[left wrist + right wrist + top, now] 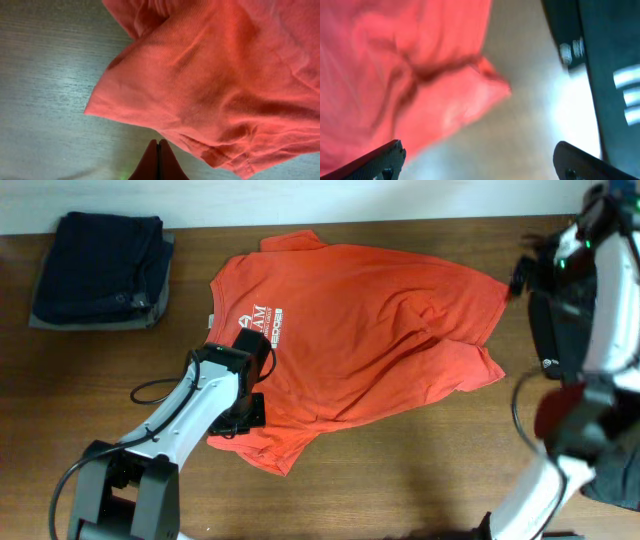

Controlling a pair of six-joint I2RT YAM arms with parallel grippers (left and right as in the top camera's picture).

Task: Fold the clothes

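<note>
Our left gripper is closed tip to tip and holds nothing. Just ahead of it begins the red-orange short-sleeved cotton T-shirt with white block lettering, a hemmed corner of which lies flat on the brown wooden table. The rest of the garment spreads away from the gripper, lettering up and creased in long diagonal ridges. Our right gripper stands with its jaws wide apart and only bare tabletop between them. A pointed corner of the same shirt lies ahead and to its left, close but not touching. That wrist view is blurred, so we cannot say whether the corner is sleeve or bottom hem. We judge the shirt to be light, limp and soft, and in no way fragile. It will drape from any point we lift, and it will drag and bunch on the wood rather than slide as a sheet. A pinch in the middle would only raise a tent, so we would take hold at the stitched edges, where the doubled cloth gives the jaws something firm. Each gripper should take the corner nearest it and carry it over in step with the other. Far off to the left gripper's left, well apart from the shirt, sits a stack of dark navy folded garments.
</note>
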